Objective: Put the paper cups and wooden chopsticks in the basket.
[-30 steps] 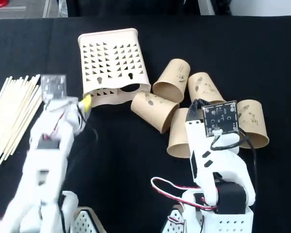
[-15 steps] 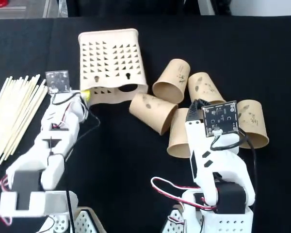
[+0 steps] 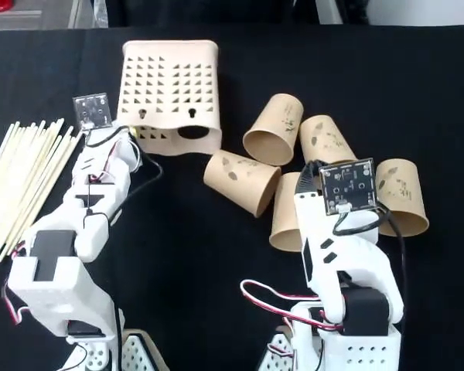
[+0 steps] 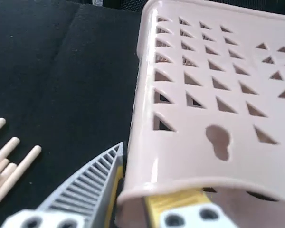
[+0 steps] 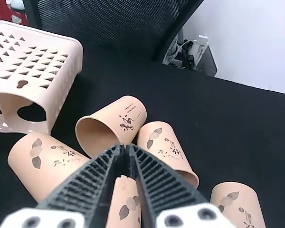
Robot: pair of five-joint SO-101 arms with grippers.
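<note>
The pale perforated basket [image 3: 170, 85] lies on its side, mouth toward the arms. My left gripper [image 3: 134, 135] is shut on the basket's rim at the mouth's left corner; in the left wrist view the basket [image 4: 213, 95] wall sits between the grey outer finger and the yellow inner one of the gripper [image 4: 133, 187]. Several brown paper cups lie tipped over, one [image 3: 241, 179] by the basket mouth, others [image 3: 274, 127] [image 3: 402, 193] further right. My right gripper [image 5: 123, 151] is shut and empty above a cup [image 3: 286, 212]. Wooden chopsticks [image 3: 27, 182] lie fanned at the left.
The black cloth covers the table. A black office chair [image 5: 109, 23] stands behind the far edge. Open cloth lies between the two arm bases [image 3: 193, 263] and to the far right.
The left arm has stretched forward and the basket has swung leftward and away from the cups, its mouth turning square to the arms. The right arm stayed nearly still.
</note>
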